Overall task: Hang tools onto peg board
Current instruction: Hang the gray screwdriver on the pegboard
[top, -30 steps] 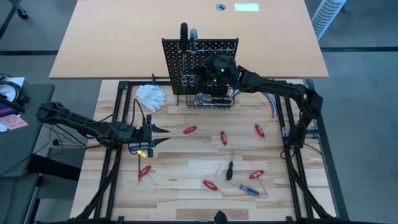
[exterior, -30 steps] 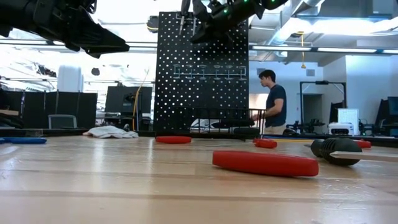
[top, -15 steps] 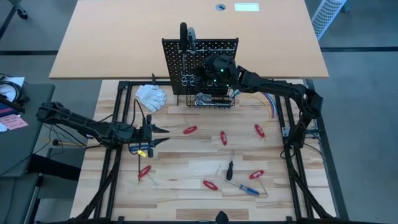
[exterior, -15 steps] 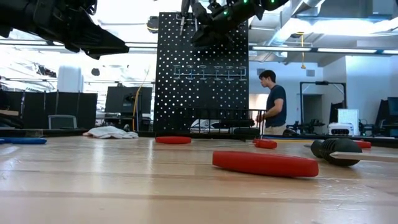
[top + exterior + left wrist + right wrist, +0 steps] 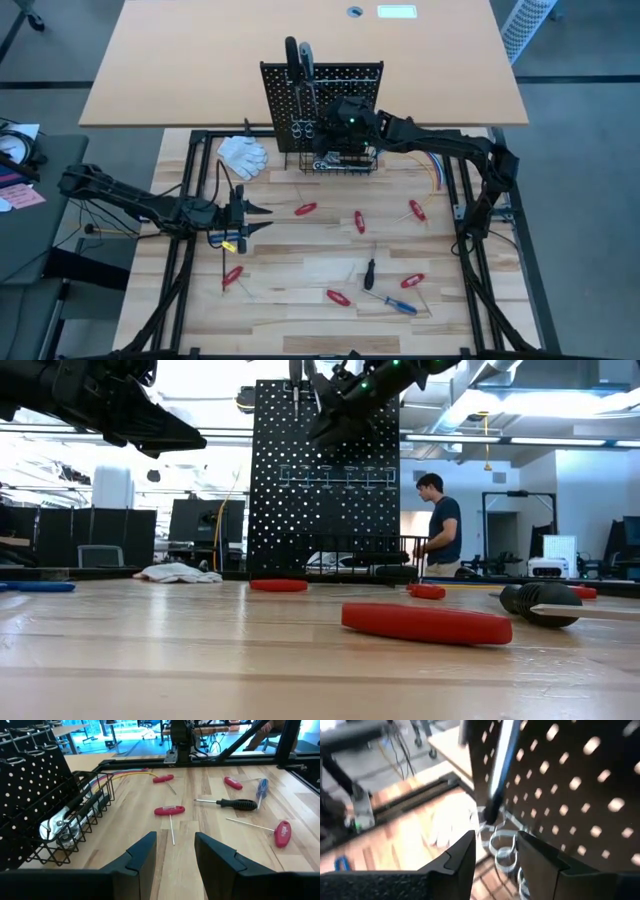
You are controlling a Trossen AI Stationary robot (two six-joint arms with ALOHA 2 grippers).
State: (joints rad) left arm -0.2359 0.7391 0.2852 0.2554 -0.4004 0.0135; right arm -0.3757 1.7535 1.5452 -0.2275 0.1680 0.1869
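At peg board [image 5: 322,100] face: right gripper [image 5: 335,118] raised, jaws apart, empty; left gripper [image 5: 262,218] low, parted.

Black peg board [image 5: 322,100] upright, two screwdrivers [image 5: 298,60] hung at top; red-handled drivers [image 5: 359,221] scattered across table.

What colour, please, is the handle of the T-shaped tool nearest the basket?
Red handle, seen best in the left wrist view.

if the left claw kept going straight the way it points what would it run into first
Probably the red-handled tool lying on the table just ahead of the open left claw; the wire basket sits off to one side of that line. Depth is uncertain.
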